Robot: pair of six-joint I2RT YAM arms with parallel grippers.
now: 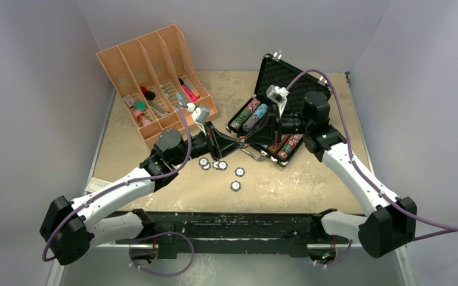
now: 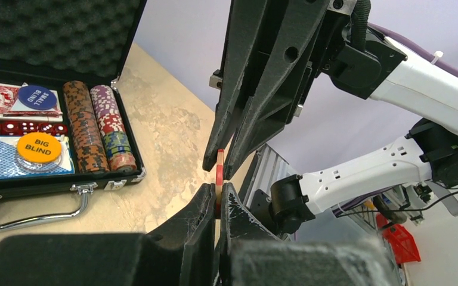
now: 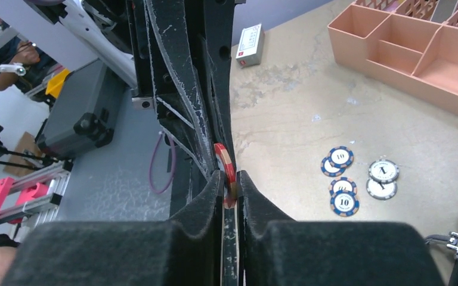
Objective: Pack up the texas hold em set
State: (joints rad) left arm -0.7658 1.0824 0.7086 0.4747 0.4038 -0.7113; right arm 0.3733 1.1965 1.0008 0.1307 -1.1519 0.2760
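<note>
A red striped poker chip (image 2: 220, 173) hangs on edge in mid-air, pinched from both sides. My left gripper (image 2: 217, 199) is shut on its left rim. My right gripper (image 3: 230, 179) meets it tip to tip, its pads closed on the same chip (image 3: 225, 164). Both grippers (image 1: 244, 139) hover just in front of the open black case (image 1: 274, 71). The case (image 2: 53, 185) holds rows of chips (image 2: 86, 128), a yellow BIG BLIND button (image 2: 39, 147), a blue SMALL BLIND button (image 2: 37, 98), red dice and two card decks.
Several loose chips (image 1: 239, 171) lie on the table in front of the case, blue and white ones (image 3: 344, 202) among them. The orange slotted organiser (image 1: 149, 71) stands at the back left. A small card box (image 3: 250, 44) lies by the table's left edge.
</note>
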